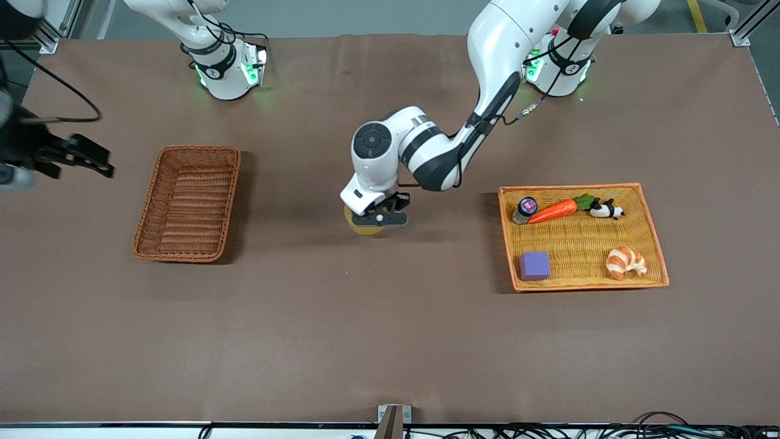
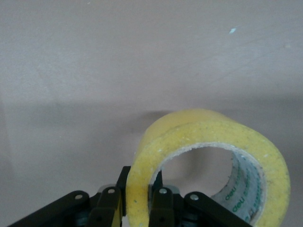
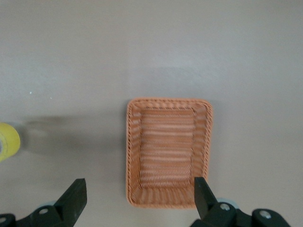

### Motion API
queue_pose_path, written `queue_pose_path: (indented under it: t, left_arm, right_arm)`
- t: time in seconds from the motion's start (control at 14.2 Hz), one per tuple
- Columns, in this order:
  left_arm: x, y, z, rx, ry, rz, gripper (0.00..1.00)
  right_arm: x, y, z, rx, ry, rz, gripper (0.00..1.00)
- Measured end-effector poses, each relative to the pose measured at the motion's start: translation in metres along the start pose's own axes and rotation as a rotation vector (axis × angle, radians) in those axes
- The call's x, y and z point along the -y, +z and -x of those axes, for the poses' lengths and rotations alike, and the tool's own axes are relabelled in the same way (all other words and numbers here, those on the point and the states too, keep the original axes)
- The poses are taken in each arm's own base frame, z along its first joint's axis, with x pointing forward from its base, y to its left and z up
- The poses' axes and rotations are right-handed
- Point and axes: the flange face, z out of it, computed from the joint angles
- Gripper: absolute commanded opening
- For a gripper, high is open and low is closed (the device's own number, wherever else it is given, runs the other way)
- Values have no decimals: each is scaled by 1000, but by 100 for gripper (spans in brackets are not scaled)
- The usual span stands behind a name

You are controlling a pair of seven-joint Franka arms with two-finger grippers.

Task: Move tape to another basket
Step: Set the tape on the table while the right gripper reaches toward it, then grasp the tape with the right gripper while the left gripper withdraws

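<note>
My left gripper (image 1: 382,217) is shut on the wall of the yellowish tape roll (image 1: 364,223), one finger inside the hole and one outside. It holds the roll over the bare table between the reddish-brown basket (image 1: 146,207) and the orange tray (image 1: 506,231). In the left wrist view the tape (image 2: 199,127) stands on edge in my left gripper (image 2: 137,198). My right gripper (image 1: 91,160) is open and empty, raised at the right arm's end of the table beside the basket. The right wrist view shows my right gripper (image 3: 139,185), the empty basket (image 3: 137,151) and the tape (image 3: 7,141).
The orange tray holds a purple cube (image 1: 534,266), a croissant (image 1: 626,262), a carrot (image 1: 554,210), a panda toy (image 1: 606,210) and a small jar (image 1: 525,208). Brown table surface lies between basket and tray and toward the front camera.
</note>
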Motion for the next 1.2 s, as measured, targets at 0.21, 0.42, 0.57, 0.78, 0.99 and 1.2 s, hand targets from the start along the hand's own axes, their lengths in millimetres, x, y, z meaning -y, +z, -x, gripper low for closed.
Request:
queue_pose_path:
  t: [0.21, 0.42, 0.57, 0.78, 0.99, 1.2]
  left_arm:
    - [-16, 15, 14, -6, 26, 22, 6]
    - [-29, 55, 27, -8, 47, 50, 44]
    - [-29, 68, 25, -5, 37, 66, 93]
    - [-26, 36, 8, -9, -5, 101, 100]
    - [-8, -34, -9, -45, -51, 107, 100]
    - [50, -98, -35, -85, -80, 105, 100]
  right_arm:
    - [57, 43, -7, -14, -4, -6, 100]
    - [130, 87, -7, -15, -5, -9, 100]
    - [152, 112, -13, -12, -23, -9, 100]
    - [166, 143, -23, -6, -32, -8, 100]
    - [187, 173, -21, 3, -57, -8, 100]
    - [233, 223, 5, -13, -46, -17, 100]
